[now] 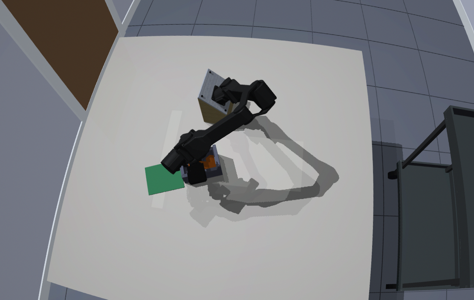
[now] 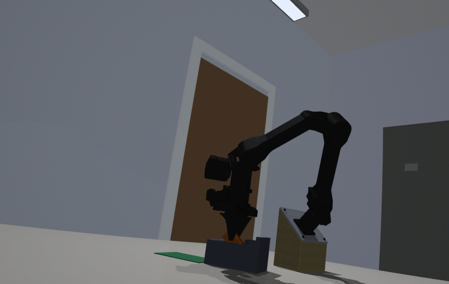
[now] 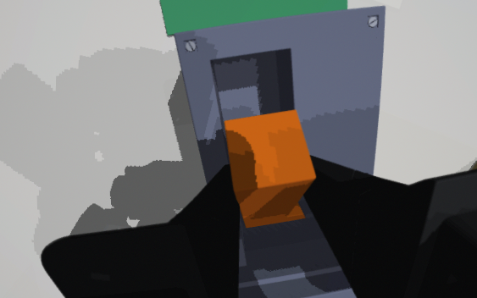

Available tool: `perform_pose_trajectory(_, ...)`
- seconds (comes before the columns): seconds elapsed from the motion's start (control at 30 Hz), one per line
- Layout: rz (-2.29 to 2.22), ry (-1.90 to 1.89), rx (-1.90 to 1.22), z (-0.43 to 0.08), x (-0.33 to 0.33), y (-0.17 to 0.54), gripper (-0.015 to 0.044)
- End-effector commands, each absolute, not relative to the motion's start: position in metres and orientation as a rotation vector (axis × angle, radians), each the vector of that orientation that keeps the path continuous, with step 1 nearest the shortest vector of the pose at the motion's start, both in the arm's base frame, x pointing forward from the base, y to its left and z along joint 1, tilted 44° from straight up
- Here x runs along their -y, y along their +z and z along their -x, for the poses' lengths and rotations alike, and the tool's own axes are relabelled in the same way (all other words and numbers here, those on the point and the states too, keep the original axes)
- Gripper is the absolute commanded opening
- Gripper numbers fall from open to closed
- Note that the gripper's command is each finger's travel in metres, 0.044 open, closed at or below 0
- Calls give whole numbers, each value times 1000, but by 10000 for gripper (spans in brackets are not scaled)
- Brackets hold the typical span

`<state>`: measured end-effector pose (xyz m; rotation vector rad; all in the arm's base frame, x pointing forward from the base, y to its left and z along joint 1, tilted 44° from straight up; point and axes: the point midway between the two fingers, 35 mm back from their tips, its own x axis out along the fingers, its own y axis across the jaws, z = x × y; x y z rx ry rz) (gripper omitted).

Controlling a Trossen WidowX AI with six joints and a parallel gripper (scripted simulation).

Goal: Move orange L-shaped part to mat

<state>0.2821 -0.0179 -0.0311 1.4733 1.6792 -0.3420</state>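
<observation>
- Here the end effector (image 3: 270,186) sits low over the grey tray (image 3: 342,76), its two black fingers closed against both sides of the orange part (image 3: 270,157); I judge it clamped on that part, since the fingers stand narrower than an open spread yet are stopped by the block between them.
- The orange part is tilted in its pocket: one end juts above the tray top while the L-shaped foot lies lower down inside. That tilt is what makes a side pinch possible, since a flush part would offer no face to grip.
- The fingers come straight down from above in the exterior view, which suits a vertical lift out of the pocket.
- The green mat (image 1: 162,180) lies flat on the counter (image 1: 268,242), touching the tray's far edge, so the carry should be short.
- Count: one orange part, one tray, one mat, one arm with one end effector, and one wedge-shaped mounting block (image 2: 298,247) under the arm's base.
- The part has not left the tray.
</observation>
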Motion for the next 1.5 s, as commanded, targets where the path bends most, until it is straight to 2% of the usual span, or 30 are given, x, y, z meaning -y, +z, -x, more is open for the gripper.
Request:
perform_pose_trajectory(0.0,-1472,-340,-1678,-282,18,-30,89)
perform_pose_trajectory(0.13,-1472,-340,-1678,-282,18,-30,62)
perform_pose_trajectory(0.23,-1472,-340,-1678,-282,18,-30,0)
perform_pose_trajectory(1.47,-1478,-343,-1681,-279,50,4,0)
